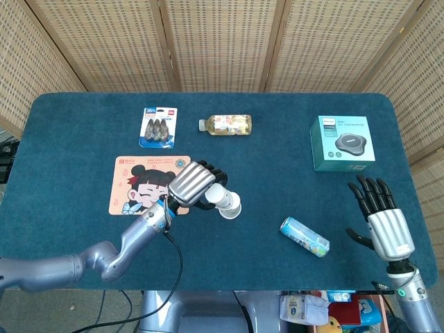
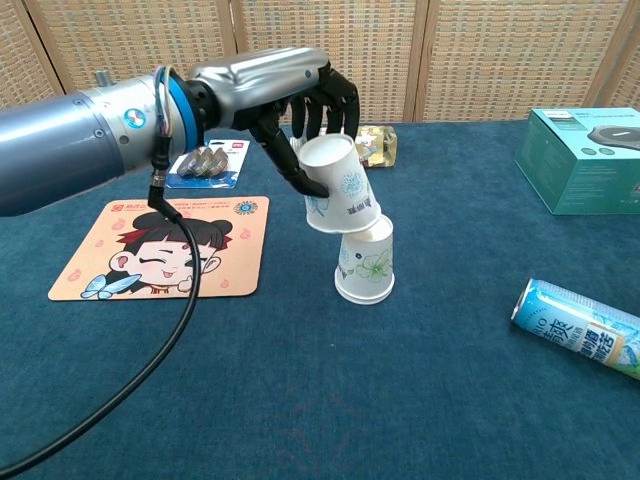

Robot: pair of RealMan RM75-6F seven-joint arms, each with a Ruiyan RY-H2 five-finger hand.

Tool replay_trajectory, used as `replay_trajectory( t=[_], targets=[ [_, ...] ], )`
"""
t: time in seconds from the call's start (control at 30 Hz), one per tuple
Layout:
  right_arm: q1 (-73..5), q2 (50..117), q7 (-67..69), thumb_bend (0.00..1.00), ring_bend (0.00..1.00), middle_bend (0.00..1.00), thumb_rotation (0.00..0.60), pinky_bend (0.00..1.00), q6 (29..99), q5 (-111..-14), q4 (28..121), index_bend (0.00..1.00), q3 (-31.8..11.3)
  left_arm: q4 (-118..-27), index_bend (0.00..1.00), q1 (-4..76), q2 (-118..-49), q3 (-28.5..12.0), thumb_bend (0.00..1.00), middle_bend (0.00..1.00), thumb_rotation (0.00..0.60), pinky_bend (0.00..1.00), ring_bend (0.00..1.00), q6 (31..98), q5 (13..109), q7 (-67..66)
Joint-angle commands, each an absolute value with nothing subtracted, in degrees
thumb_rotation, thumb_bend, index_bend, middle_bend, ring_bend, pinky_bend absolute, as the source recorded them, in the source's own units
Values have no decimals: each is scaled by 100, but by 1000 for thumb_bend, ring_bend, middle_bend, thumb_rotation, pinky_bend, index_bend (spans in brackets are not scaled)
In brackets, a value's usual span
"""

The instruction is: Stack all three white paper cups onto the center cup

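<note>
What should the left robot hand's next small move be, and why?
Probably level the held cup and lower it straight over the center cup. The left robot hand holds it mouth-down but tilted, its rim just meeting the center cup's top on one side, so it is not yet seated.

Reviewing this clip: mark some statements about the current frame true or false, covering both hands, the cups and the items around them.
1. The left hand holds a paper cup upside down, tilted, over the center cup. True.
2. The held cup is fully seated on the center cup. False: its rim is only at the center cup's top, still tilted.
3. The right hand holds the blue can. False: it is empty with fingers spread, and the can lies on the table.
4. The center cup stands on the cartoon mat. False: it stands on the blue cloth beside the mat.
5. A bottle lies on its side. True.
</note>
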State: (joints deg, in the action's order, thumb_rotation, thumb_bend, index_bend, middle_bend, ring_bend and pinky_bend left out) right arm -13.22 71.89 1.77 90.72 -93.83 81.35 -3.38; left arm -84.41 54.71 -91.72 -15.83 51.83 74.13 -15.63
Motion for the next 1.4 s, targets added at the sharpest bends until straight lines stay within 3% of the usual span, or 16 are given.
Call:
replay_trajectory(
  t=[0.03,0.27,0.33,0.37,0.43,0.47,0.5,0.53,0.63,0.7,1.03,1.17,1.4],
  targets=[
    [-1315,7184,188,0,0,0,600,0,9073,-9381,8132,7,-350,-8352,479,5548,-9272,-1598,144,531,600,433,476,5151,7365,-1520],
    [-1295,7172,212,0,0,0,600,0,9064,-9380,8139,7,-385,-8207,479,5678,-9414,-1560,144,522,600,428,469,5062,7231,-1604],
    [-1292,7172,211,0,0,0,600,0,9062,-9389,8149,7,-387,-8218,460,5707,-9414,-1550,144,454,600,410,407,5016,7143,-1694],
    [-1291,7172,208,0,0,0,600,0,9057,-9397,8157,7,-387,-8257,422,5724,-9405,-1539,144,405,600,392,364,4953,7063,-1723],
    [-1290,7173,196,0,0,0,600,0,9052,-9407,8159,7,-387,-8328,169,5738,-9378,-1531,144,181,600,298,183,4892,6983,-1731],
    [-1289,7174,192,0,0,0,600,0,9048,-9410,8161,7,-387,-8373,90,5740,-9363,-1524,144,110,600,257,121,4879,6960,-1726],
    [-1289,7175,192,0,0,0,600,0,9039,-9408,8162,7,-389,-8415,15,5736,-9352,-1519,143,33,600,192,52,4906,6968,-1729],
    [-1289,7176,193,0,0,0,600,0,9029,-9405,8160,7,-389,-8458,0,5723,-9340,-1511,143,1,600,128,12,4954,6987,-1737],
    [-1287,7181,199,0,0,0,600,0,9009,-9405,8155,7,-388,-8562,0,5667,-9301,-1507,144,0,600,22,0,5128,7067,-1711],
    [-1287,7182,195,0,0,0,600,0,9005,-9416,8161,7,-390,-8695,0,5534,-9207,-1521,144,0,600,2,0,5441,7198,-1652],
    [-1271,7174,129,0,0,0,600,0,9022,-9500,8250,7,-374,-9626,0,4686,-8271,-1306,144,0,600,0,0,6542,7450,-1777],
    [-1259,7143,122,0,0,0,600,0,9029,-9507,8300,8,-382,-9941,0,3810,-7508,-938,144,0,600,0,0,7385,7661,-1417],
    [-1242,7104,63,0,0,0,600,0,8977,-9441,8363,16,-404,-9649,0,2376,-7056,-434,144,0,600,0,0,8810,7715,-732]
  ],
)
